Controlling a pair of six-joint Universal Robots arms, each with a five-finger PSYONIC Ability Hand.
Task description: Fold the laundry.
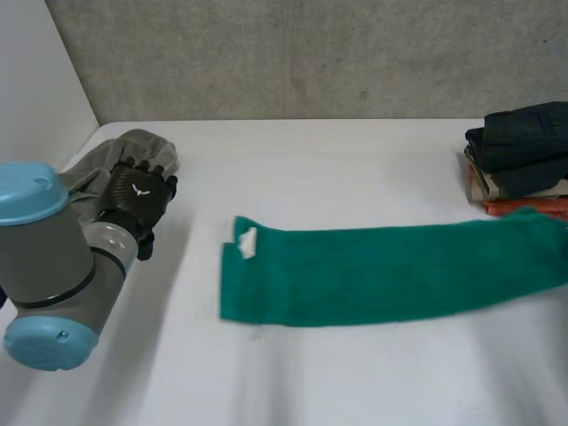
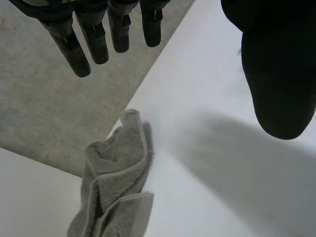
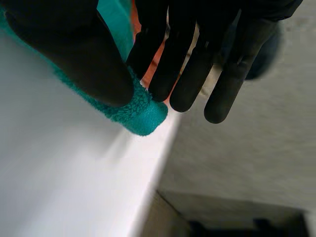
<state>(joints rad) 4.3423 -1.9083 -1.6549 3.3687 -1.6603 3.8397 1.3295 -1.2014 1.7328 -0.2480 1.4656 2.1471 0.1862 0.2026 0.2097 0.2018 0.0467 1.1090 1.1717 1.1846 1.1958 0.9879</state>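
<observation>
This is looking like a robot lab or test cell, not a home. A plain white desk [image 1: 355,160] is standing against a bare grey wall [image 1: 311,53] with a rough, concrete-like face, and a white panel [image 1: 35,71] is closing off the desk's left side. A robot arm [image 1: 53,257] with grey joints and light-blue caps is reaching over the desk. The laundry is lying straight on the bare desk: a green towel [image 1: 382,271] stretching across the middle, a crumpled grey towel [image 1: 138,146] at the far left corner, and a stack of folded clothes [image 1: 524,151] sitting at the right edge.
</observation>
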